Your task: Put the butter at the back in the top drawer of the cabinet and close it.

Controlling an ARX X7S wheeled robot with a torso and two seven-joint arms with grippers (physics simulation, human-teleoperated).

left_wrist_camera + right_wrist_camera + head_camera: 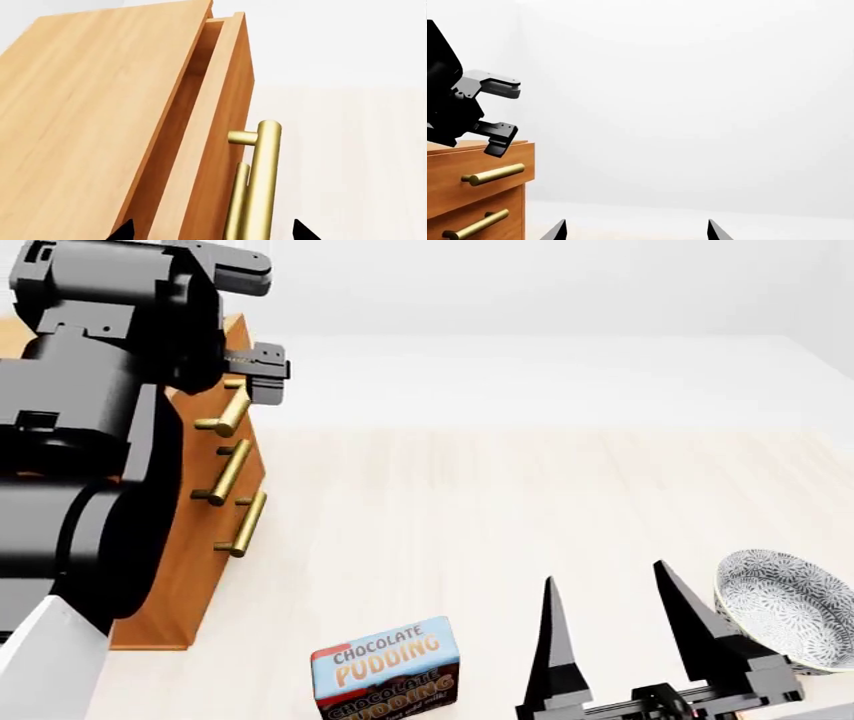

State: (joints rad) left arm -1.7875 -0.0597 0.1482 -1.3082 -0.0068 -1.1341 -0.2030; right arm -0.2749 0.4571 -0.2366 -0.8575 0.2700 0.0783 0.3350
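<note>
My left hand (260,365) hangs open just above the cabinet (180,560), whose top drawer (223,125) sits slightly ajar. My right hand (627,625) is open, empty, near me. I can't see the butter.

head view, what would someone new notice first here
The big black left arm fills the left side, its open left gripper at the top of the wooden cabinet, whose top drawer stands slightly ajar. In front lies a chocolate pudding box; the open right gripper points up beside a patterned bowl.
</note>
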